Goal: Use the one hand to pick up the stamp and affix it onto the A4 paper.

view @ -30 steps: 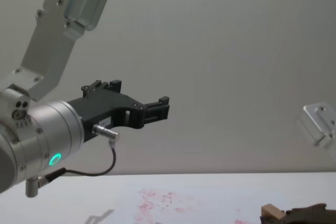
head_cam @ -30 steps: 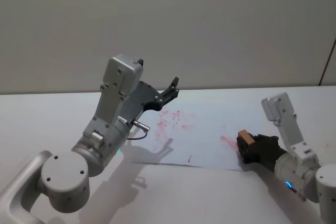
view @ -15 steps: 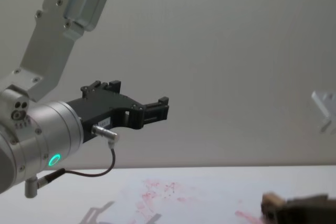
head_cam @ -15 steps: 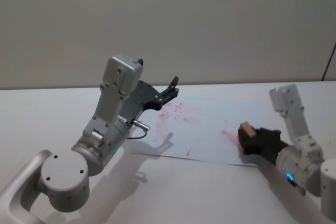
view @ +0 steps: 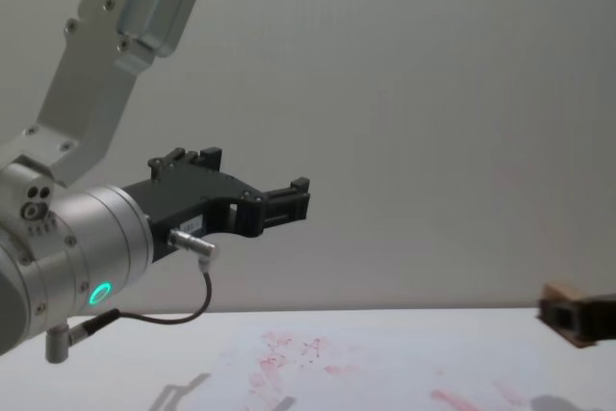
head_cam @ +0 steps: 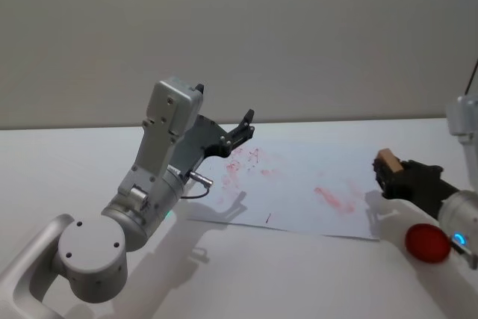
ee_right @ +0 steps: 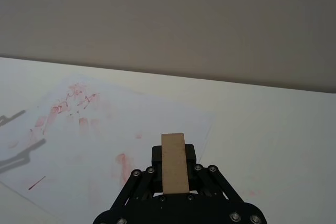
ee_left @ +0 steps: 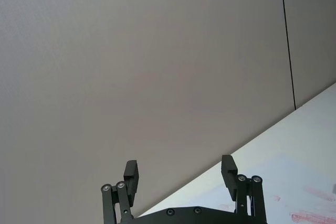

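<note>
1 claw, the right claw (head_cam: 390,173), pinched the wooden stamp (head_cam: 387,160) lifted just off the right edge of the A4 paper (head_cam: 299,192), which lay to its left, while the left claw (head_cam: 240,129) hung spread.

The white table (head_cam: 67,162) bears the A4 paper (head_cam: 299,192) and a red disc (head_cam: 426,242).

A white tabletop (head_cam: 67,162) spans the lower half of the head view, meeting a plain grey wall (head_cam: 299,28) that fills the upper half. A round red object (head_cam: 426,242) lies on the table at the lower right of the frame.
</note>
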Robot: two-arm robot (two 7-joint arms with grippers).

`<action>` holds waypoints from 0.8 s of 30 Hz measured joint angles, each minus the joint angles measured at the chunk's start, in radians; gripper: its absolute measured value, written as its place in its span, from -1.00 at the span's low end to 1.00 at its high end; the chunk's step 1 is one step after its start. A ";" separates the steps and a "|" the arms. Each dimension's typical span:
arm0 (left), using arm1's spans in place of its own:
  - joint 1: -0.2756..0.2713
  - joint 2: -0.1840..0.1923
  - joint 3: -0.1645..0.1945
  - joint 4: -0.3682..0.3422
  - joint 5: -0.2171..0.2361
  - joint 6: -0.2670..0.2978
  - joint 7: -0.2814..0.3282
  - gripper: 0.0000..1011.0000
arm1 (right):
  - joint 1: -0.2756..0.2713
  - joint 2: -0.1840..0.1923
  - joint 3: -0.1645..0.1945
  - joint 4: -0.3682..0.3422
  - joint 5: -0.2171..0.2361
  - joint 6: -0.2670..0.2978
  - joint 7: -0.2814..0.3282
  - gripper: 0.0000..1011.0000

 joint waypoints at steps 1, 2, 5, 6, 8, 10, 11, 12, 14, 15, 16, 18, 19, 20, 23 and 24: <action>0.000 0.000 0.000 0.000 0.000 0.000 0.000 0.98 | -0.006 0.006 0.004 -0.008 0.004 0.003 -0.001 -0.56; 0.000 0.000 0.000 0.000 0.000 0.000 0.000 0.98 | -0.013 0.012 0.008 -0.016 0.009 0.007 -0.001 -0.56; 0.000 0.000 0.000 0.000 0.000 0.000 0.000 0.98 | -0.043 0.041 0.026 -0.047 0.028 0.024 -0.004 -0.56; 0.000 0.000 0.000 0.000 0.000 0.000 0.000 0.98 | -0.057 0.054 0.034 -0.059 0.034 0.032 -0.005 -0.56; 0.000 0.000 0.000 0.000 0.000 0.000 0.000 0.98 | -0.081 0.076 0.046 -0.078 0.041 0.043 -0.005 -0.56; 0.000 0.000 0.000 0.000 0.000 0.000 0.000 0.98 | -0.086 0.079 0.048 -0.081 0.043 0.047 -0.004 -0.56; 0.000 0.000 0.000 0.000 0.000 0.000 0.000 0.98 | -0.101 0.094 0.055 -0.092 0.046 0.053 0.000 -0.56; 0.000 0.000 0.000 0.000 0.000 0.000 0.000 0.98 | -0.107 0.100 0.058 -0.096 0.047 0.056 0.002 -0.56; 0.000 0.000 0.000 0.000 0.000 0.000 0.000 0.98 | -0.132 0.126 0.067 -0.110 0.047 0.064 0.017 -0.56; 0.000 0.000 0.000 0.000 0.000 0.000 0.000 0.98 | -0.132 0.126 0.067 -0.110 0.047 0.064 0.017 -0.56; 0.000 0.000 0.000 0.000 0.000 0.000 0.000 0.98 | -0.145 0.139 0.072 -0.116 0.045 0.067 0.025 -0.56; 0.000 0.000 0.000 0.000 0.000 0.000 0.000 0.98 | -0.154 0.150 0.075 -0.120 0.042 0.070 0.033 -0.56; 0.000 0.000 0.000 0.000 0.000 0.000 0.000 0.98 | -0.163 0.159 0.078 -0.124 0.038 0.073 0.042 -0.56; 0.000 0.000 0.000 0.000 0.000 0.000 0.000 0.98 | -0.167 0.164 0.079 -0.125 0.036 0.074 0.046 -0.56; 0.000 0.000 0.000 0.000 0.000 0.000 0.000 0.98 | -0.182 0.180 0.084 -0.130 0.030 0.077 0.060 -0.56; 0.000 0.000 0.000 0.000 0.000 0.000 0.000 0.98 | -0.185 0.183 0.085 -0.130 0.029 0.077 0.062 -0.56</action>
